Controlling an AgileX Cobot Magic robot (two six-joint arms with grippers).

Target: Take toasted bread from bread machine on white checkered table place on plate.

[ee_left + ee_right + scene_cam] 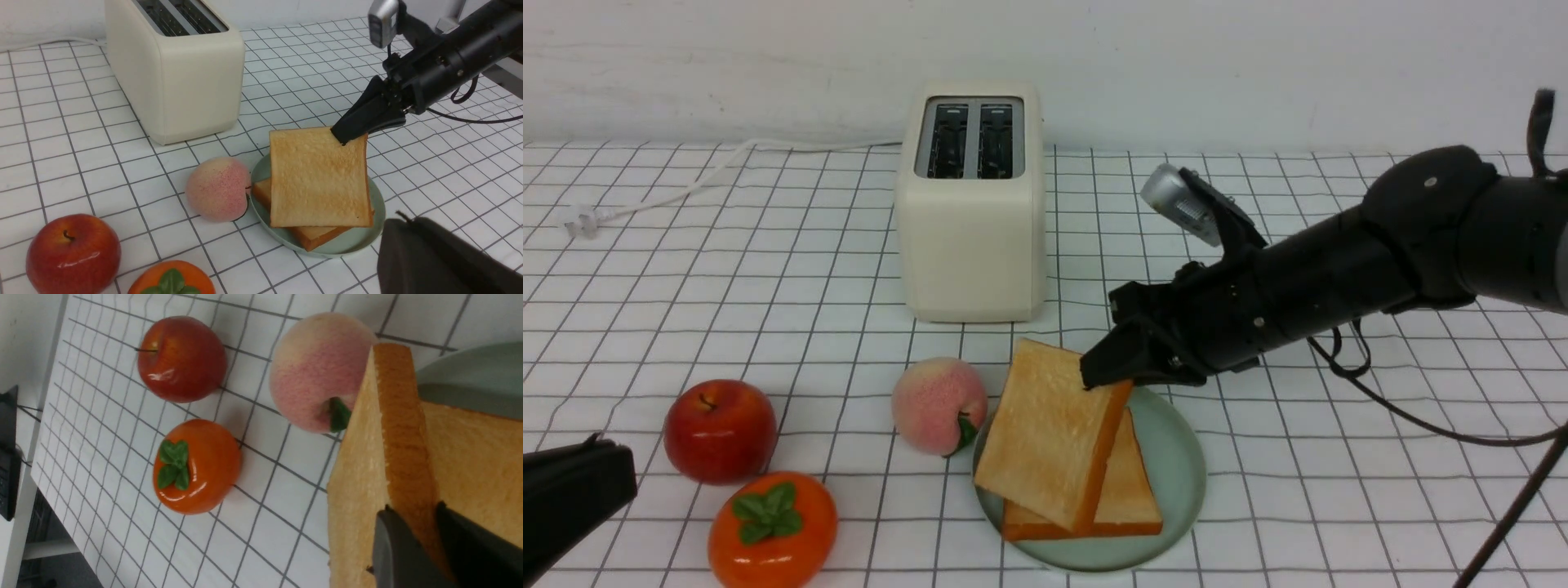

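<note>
My right fingers (1107,369) are clamped on the far corner of the upper slice (1049,433) of toasted bread, pinching its orange-brown crust from both faces, as the right wrist view shows. That slice leans steeply: its near edge rests on the lower slice (1131,490), which lies flat on the plate (1186,478), while the held corner stands high. My left fingers (572,490), low at the near edge, are closed. To finish well, I judge I should lower the held corner towards the plate so the slice settles flat on its partner. I should let go only once it is nearly lying down, or it may flop or slide off the low rim towards the peach (938,404) just beside the plate. The toast looks stiff, dry and finely pitted, so it should hinge rather than bend. The plate is smooth, pale green and shallow, and gives little to stop a slide. The bread machine (970,237), glossy cream with rounded corners, stands behind on the gridded surface (1339,457), both slots empty.
</note>
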